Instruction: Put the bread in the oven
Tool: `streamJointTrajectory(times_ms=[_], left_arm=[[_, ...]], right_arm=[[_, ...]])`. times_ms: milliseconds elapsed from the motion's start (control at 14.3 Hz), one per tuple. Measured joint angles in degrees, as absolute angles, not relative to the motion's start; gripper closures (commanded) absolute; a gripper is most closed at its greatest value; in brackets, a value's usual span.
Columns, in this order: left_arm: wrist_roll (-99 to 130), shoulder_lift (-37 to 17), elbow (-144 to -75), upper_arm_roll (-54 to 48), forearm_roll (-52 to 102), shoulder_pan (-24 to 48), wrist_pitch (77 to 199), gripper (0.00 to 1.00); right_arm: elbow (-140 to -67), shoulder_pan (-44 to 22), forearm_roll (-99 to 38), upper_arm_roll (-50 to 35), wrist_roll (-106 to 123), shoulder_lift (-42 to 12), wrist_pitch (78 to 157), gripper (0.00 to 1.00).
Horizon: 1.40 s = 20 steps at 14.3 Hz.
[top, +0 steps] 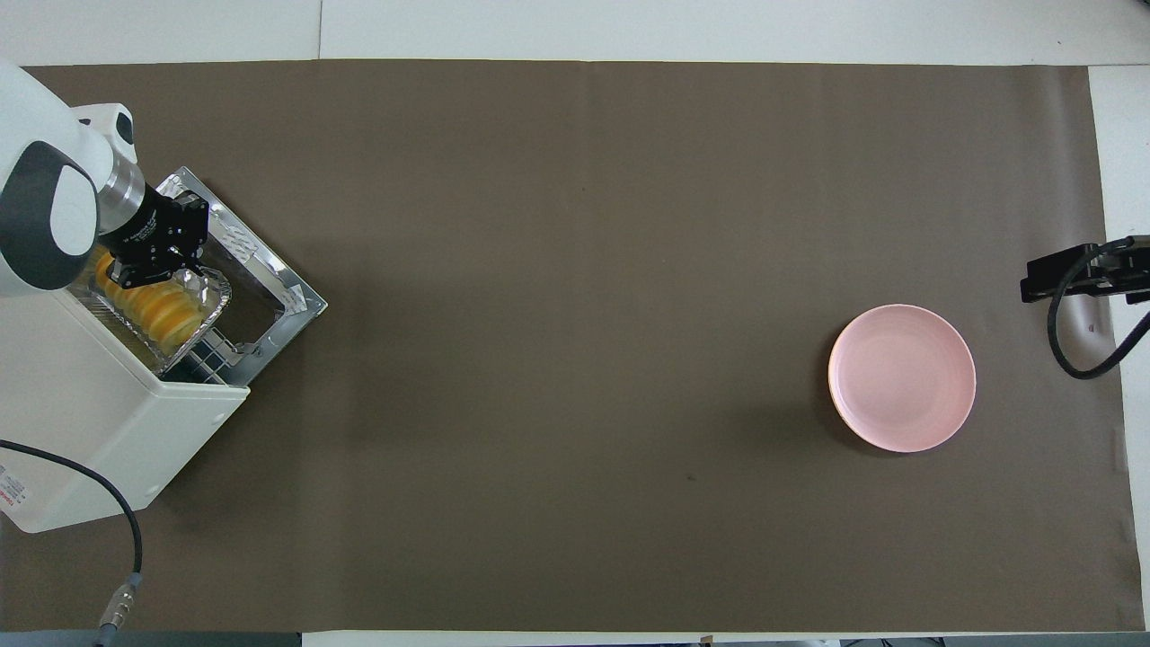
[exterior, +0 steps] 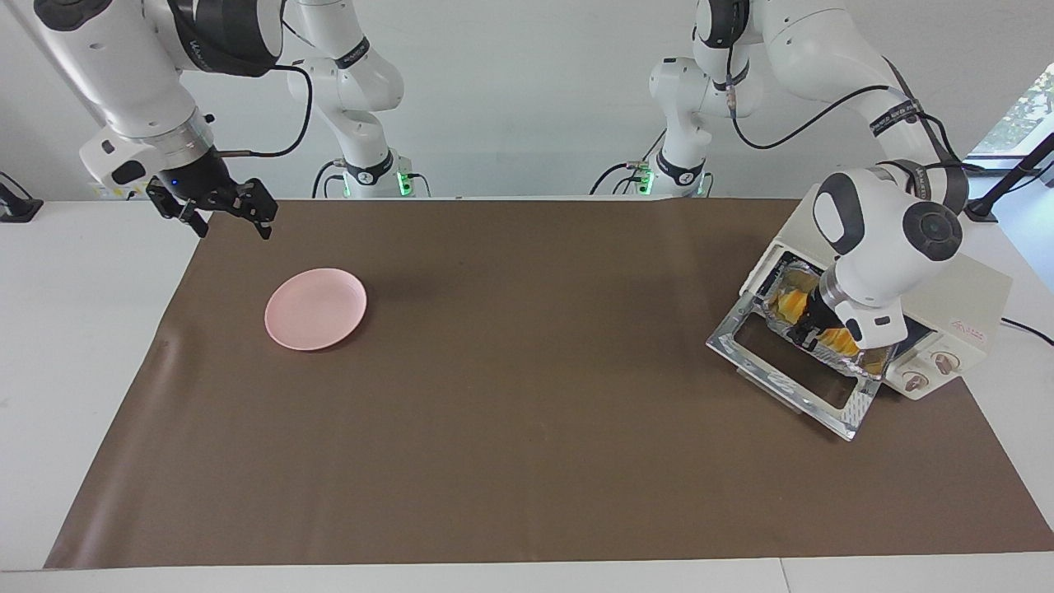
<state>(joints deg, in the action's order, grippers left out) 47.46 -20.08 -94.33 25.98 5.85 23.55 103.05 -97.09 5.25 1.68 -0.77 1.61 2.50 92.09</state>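
The cream-white oven (exterior: pixel 967 301) stands at the left arm's end of the table, its metal-framed glass door (exterior: pixel 786 375) folded down flat. The golden ridged bread (exterior: pixel 789 303) lies in a silver foil tray (exterior: pixel 874 359) on the rack at the oven's mouth, partly inside. My left gripper (exterior: pixel 811 333) is down at the tray, at the side of the bread, and hides part of it. In the overhead view the bread (top: pixel 160 316), the tray (top: pixel 214 296), the oven (top: pixel 108 422) and the left gripper (top: pixel 160 265) show too. My right gripper (exterior: pixel 229 222) is open and empty, in the air.
A round pink plate (exterior: pixel 315 308) lies on the brown mat toward the right arm's end, empty; it also shows in the overhead view (top: pixel 901 377). The right arm waits over the mat's edge beside it. The oven's cable (top: pixel 108 503) trails off the table's edge.
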Motion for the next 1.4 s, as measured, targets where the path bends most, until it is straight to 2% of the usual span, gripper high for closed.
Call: streamJointTrajectory(times_ms=[701,1191,1261,1332,1402], left_arm=[[47.53,-19.62,-95.45,26.32,0.41,24.34,101.08,1.00],[47.59,-17.71,-99.51,26.50,0.23,24.33,102.05,1.00],[47.59,-17.56,-99.60,26.50,0.23,24.34,102.31,0.95],[47.59,-17.44,-99.68,26.50,0.22,24.34,102.51,0.64],[47.59,-17.37,-99.72,26.50,0.20,24.33,102.61,0.28]], right_arm=[[-97.09,5.25,1.68,-0.77,1.61,2.50,92.09,0.00],[-97.09,5.25,1.68,-0.77,1.61,2.50,92.09,0.00],[-97.09,5.25,1.68,-0.77,1.61,2.50,92.09,0.00],[-97.09,5.25,1.68,-0.77,1.61,2.50,92.09,0.00],[-97.09,5.25,1.68,-0.77,1.61,2.50,92.09,0.00]])
